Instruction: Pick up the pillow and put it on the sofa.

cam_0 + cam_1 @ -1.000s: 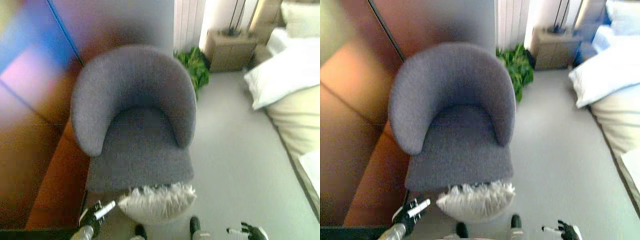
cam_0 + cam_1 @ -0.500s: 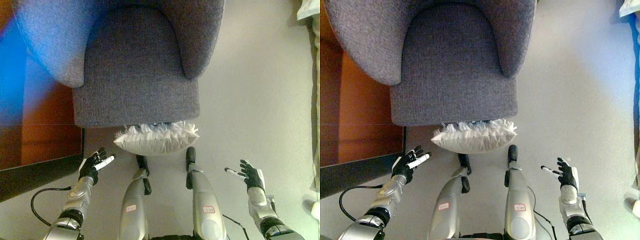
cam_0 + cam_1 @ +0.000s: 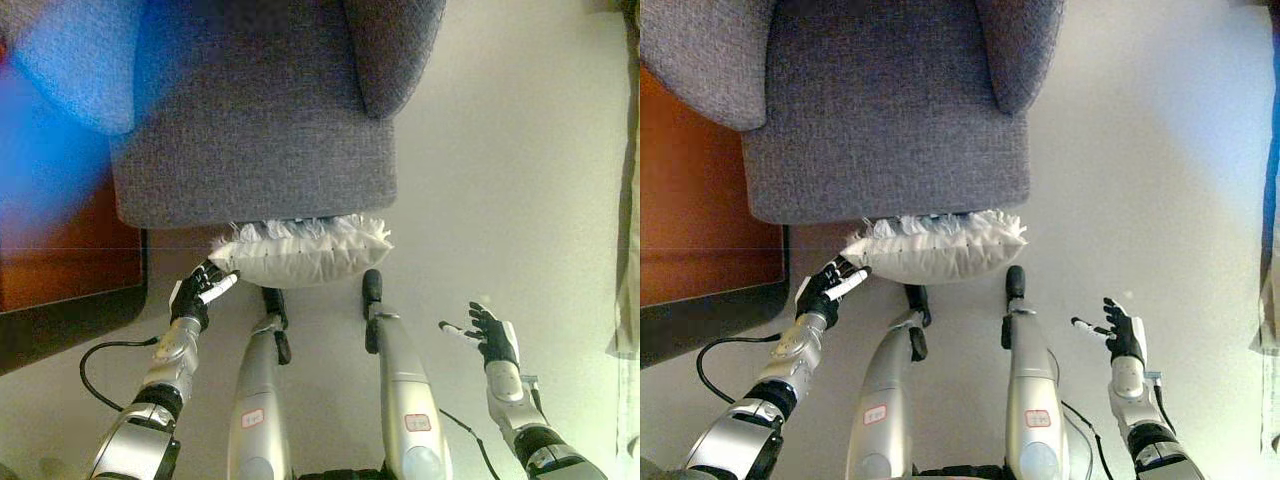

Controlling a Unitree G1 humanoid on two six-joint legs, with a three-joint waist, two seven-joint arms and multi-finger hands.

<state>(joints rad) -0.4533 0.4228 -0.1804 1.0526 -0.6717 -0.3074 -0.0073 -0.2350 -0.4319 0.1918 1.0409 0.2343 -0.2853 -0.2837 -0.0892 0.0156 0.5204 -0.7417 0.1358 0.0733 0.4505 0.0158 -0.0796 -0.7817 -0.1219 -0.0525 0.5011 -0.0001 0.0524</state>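
Pillow (image 3: pixel 300 252): white, ruffled, on the floor (image 3: pixel 500 200), tucked against the sofa's (image 3: pixel 255 120) front edge.
Left robot hand (image 3: pixel 198 293): fingers relaxed and spread, holding nothing – tips just at the pillow's left corner.
Right robot hand (image 3: pixel 490 337): fingers spread wide, empty, well apart from the pillow.
Risk, one-sided reach: likely pushes the pillow under the seat instead of lifting it.
Risk, soft fill: ruffles could slip from a shallow pinch – pillow sags and drops.
Risk, sofa edge: lifting hand could catch on the front.
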